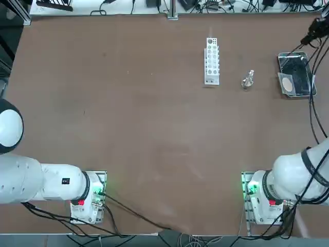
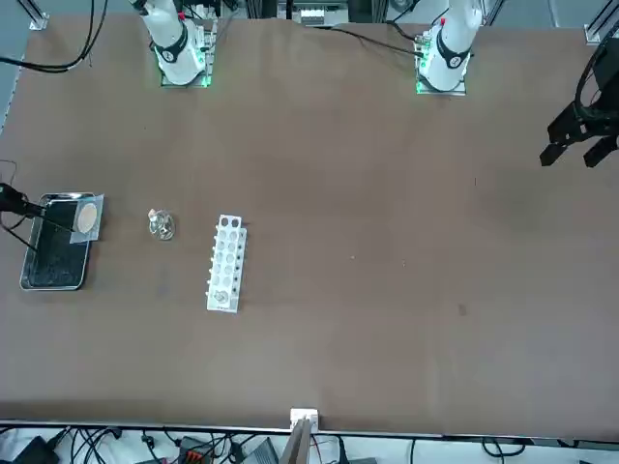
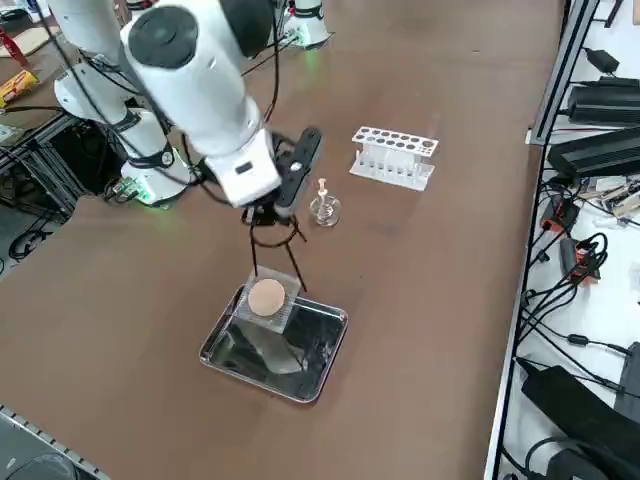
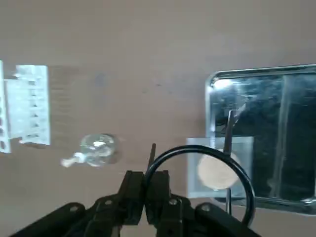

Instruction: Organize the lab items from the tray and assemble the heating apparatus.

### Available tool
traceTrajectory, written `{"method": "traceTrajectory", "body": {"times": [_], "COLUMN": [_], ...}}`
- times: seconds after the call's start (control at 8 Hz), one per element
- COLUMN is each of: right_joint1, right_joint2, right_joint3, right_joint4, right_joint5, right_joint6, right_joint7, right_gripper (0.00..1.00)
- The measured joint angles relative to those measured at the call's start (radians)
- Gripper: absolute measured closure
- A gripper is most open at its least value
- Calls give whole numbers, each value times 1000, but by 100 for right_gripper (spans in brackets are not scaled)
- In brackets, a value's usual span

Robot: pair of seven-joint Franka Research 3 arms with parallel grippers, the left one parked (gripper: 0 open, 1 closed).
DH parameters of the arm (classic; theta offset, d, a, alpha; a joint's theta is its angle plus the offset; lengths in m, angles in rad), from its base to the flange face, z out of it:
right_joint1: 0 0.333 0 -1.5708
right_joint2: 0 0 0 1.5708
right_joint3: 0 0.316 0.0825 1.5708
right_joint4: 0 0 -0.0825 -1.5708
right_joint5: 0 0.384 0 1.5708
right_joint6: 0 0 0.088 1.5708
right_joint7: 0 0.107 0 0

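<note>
The right gripper (image 4: 145, 185) pinches the black ring stand (image 4: 200, 170) (fingers tight together), above the mesh square (image 4: 217, 170) overlapping the tray (image 4: 256, 79); burner (image 4: 96, 148) and rack (image 4: 27, 106) stand apart.

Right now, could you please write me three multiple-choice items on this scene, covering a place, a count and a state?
1. Where does the burner stand?
A. inside the tray
B. on the table between the white rack and the tray
C. on the rack

2. How many task items still lie in the tray?
A. one
B. two
C. three

3. What is the right gripper doing?
A. hanging open
B. shut on the mesh square
C. shut on the tripod

Answers: 1 B, the top view shows it on bare table between them. 2 A, only the mesh square rests there. 3 C, the wrist view shows the fingers closed on the wire ring, held above the tray.
</note>
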Motion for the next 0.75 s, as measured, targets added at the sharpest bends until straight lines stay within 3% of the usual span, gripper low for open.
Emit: {"method": "traceTrajectory", "body": {"times": [0.38, 0.75], "right_joint1": [136, 286], "right_joint2": [-87, -166], "right_joint3": [1, 2], "right_joint4": [-109, -272], "right_joint5": [-1, -31], "right_joint6": [45, 213], "right_joint7": [183, 400], "right_gripper": [93, 93]}}
